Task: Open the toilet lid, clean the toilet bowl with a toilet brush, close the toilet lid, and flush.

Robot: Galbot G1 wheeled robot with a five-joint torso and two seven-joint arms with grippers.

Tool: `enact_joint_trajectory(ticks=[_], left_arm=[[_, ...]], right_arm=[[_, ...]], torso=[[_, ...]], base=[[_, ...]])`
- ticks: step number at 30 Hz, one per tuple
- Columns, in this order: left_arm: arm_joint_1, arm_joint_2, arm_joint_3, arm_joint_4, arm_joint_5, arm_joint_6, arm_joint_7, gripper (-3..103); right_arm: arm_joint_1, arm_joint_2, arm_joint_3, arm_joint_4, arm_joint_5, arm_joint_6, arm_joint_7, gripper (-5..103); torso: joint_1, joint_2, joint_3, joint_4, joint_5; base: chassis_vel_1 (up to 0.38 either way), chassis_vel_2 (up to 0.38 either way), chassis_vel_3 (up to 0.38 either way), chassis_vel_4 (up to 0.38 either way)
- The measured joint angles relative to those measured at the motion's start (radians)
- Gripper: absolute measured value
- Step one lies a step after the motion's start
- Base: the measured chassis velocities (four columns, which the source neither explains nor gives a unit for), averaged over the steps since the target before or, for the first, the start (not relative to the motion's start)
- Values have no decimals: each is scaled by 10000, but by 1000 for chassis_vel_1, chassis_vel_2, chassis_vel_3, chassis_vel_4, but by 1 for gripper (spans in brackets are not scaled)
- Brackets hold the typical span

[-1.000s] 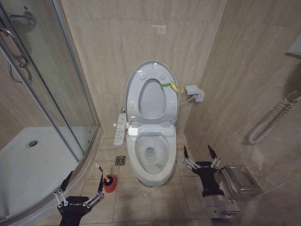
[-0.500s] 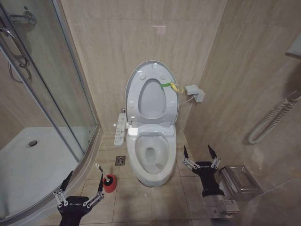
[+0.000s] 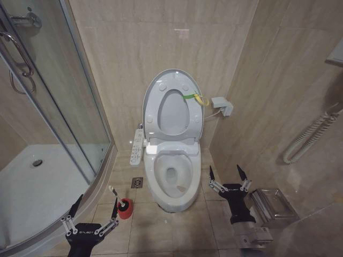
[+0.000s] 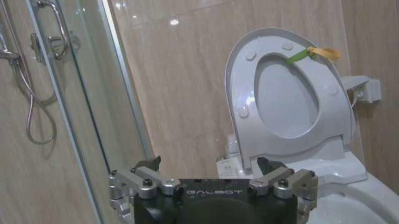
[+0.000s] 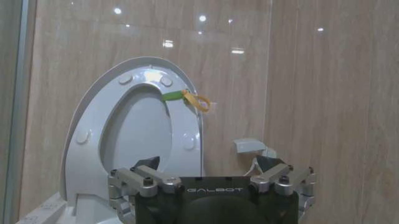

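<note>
Our left gripper (image 3: 91, 214) hangs low over the floor tiles on the left of the head view, its fingers spread wide and holding nothing. Just beside its inner finger stands the toilet brush (image 3: 115, 195), its pale handle leaning up out of the little red holder cup (image 3: 125, 209), which sits on the floor between the curved shower tray (image 3: 32, 198) and the toilet bowl (image 3: 171, 179). Our right gripper (image 3: 228, 174) is on the other side of the bowl, near its right flank, also spread wide and empty; to the right of it on the wall is a shiny metal box (image 3: 273, 206).

Further out, the toilet lid (image 3: 172, 107) stands upright against the wall with the seat ring raised with it, the yellow-green loop tag (image 3: 197, 98) at its right edge. The bowl lies open, its dark drain showing, and the bidet button panel (image 3: 137, 147) runs along its left side.

So we judge the first step done: the lid is up. The brush is untouched in its cup, so the scrubbing, the closing of the lid and the flush are all left. We would say the brush pickup is the step in hand, the left gripper being nearest to it.

Against the two earlier head views we find no difference: both grippers, the brush and the lid sit where they were.
</note>
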Motion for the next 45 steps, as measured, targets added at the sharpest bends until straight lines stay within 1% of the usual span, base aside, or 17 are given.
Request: enact_joint_trajectory(ticks=[45], left_arm=[[0, 0, 0, -1, 0, 0, 0, 100]], right_arm=[[0, 0, 0, 0, 0, 0, 0, 100]], torso=[[0, 0, 0, 0, 0]], base=[[0, 0, 0, 0]])
